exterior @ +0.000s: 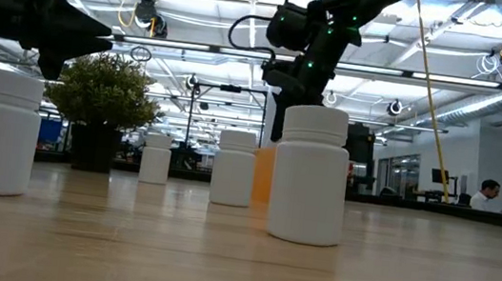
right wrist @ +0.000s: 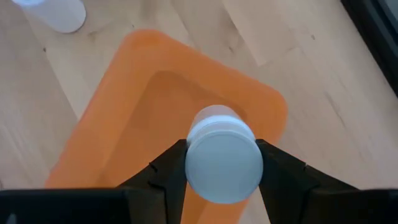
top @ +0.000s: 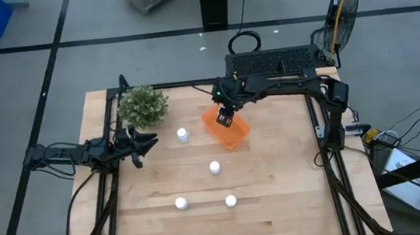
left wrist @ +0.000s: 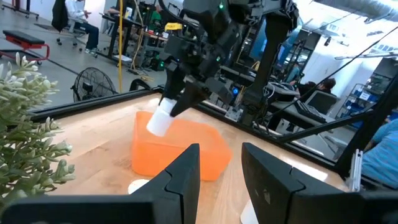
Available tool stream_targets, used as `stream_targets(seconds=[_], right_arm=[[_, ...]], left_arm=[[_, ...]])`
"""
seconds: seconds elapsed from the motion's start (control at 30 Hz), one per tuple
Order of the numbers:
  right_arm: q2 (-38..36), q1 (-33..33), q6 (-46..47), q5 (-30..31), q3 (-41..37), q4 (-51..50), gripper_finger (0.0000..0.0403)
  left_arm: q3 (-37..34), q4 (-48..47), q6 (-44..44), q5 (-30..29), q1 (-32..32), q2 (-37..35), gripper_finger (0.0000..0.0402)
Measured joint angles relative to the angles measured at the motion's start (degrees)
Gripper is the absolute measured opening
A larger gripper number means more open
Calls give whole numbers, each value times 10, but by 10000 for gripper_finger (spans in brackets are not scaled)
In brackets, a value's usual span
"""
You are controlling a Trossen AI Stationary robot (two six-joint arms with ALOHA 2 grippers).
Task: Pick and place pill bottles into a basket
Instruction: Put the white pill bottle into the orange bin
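Note:
The orange basket (top: 231, 133) sits on the table right of the potted plant (top: 143, 106). My right gripper (top: 225, 116) hangs over the basket, shut on a white pill bottle (right wrist: 224, 154); the bottle also shows in the left wrist view (left wrist: 160, 118). My left gripper (left wrist: 221, 171) is open and empty beside the plant, left of the basket. Three bottles stand upright on their bases at the table's middle and near side (top: 214, 167) (top: 181, 204) (top: 230, 201). One more bottle (top: 183, 135) stands left of the basket. My right gripper pinches the bottle between its two fingers, one finger (right wrist: 166, 169) on each side of the round wall (right wrist: 194, 155). The fingers come from above, slanting down. The bottle is lifted clear above the basket's inside (right wrist: 155, 106) and juts tilted below the fingers.
The green potted plant stands at the far left of the table, close to my left gripper. The wooden table (top: 282, 204) has free room at its near and right parts. Black rails frame the table's edges (top: 322, 145).

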Motion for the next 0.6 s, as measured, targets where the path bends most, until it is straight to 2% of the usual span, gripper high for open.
stream_targets(seconds=[0.6], right_arm=[[36, 0, -49, -1, 0, 32, 153]], left_arm=[[0, 1, -21, 0, 0, 0, 122]])
